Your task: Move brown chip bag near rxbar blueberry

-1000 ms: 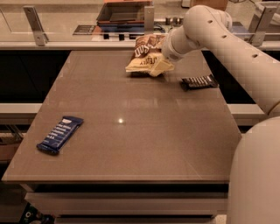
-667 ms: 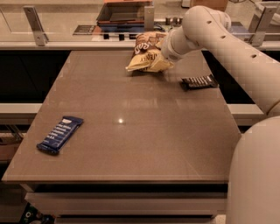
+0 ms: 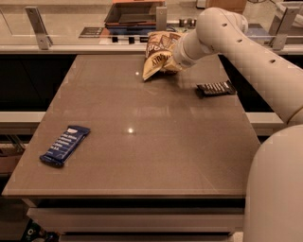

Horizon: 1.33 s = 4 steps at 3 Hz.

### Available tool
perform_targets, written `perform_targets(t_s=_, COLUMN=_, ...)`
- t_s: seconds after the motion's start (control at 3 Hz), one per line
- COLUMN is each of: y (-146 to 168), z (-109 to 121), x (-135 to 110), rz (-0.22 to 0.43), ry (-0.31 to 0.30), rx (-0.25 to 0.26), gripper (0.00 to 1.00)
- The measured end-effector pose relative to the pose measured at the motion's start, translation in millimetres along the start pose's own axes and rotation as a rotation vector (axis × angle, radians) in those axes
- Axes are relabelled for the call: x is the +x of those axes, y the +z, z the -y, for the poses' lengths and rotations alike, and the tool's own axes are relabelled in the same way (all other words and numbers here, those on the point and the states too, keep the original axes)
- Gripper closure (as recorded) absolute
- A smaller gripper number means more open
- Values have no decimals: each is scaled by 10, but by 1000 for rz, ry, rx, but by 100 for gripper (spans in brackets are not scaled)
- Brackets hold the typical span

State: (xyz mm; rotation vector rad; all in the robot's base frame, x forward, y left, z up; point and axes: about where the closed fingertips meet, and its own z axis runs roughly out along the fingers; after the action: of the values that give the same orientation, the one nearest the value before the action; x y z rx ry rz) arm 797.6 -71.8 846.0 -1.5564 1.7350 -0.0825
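Observation:
The brown chip bag (image 3: 157, 53), dark brown at the top with a cream-yellow lower part, rests tilted on the far middle of the table. My gripper (image 3: 172, 63) is at the bag's right side, at the end of the white arm reaching in from the right. It is shut on the bag but has not lifted it off the tabletop. The rxbar blueberry (image 3: 65, 145), a flat dark-blue bar with white lettering, lies near the table's front left edge, far from the bag.
A black bar with white lettering (image 3: 216, 88) lies near the table's right edge, under the arm. The brown table (image 3: 151, 156) has a counter behind it with a dark tray (image 3: 135, 13) and metal brackets (image 3: 38, 21). My white body fills the lower right.
The gripper has closed on the chip bag. The two bars have not moved.

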Motion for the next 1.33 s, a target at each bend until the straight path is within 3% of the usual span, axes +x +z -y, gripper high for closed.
perform_targets(t_s=0.67, y=-57, z=-10, x=-117, rz=24, ry=-13, rx=-27, gripper=100)
perform_targets(t_s=1.0, y=-213, z=-39, x=-303, rz=59, ry=-37, rx=-61, gripper=100)
perform_targets(t_s=1.33, y=-481, z=-88, x=-445, rz=79, ry=-48, rx=-62, gripper=100)
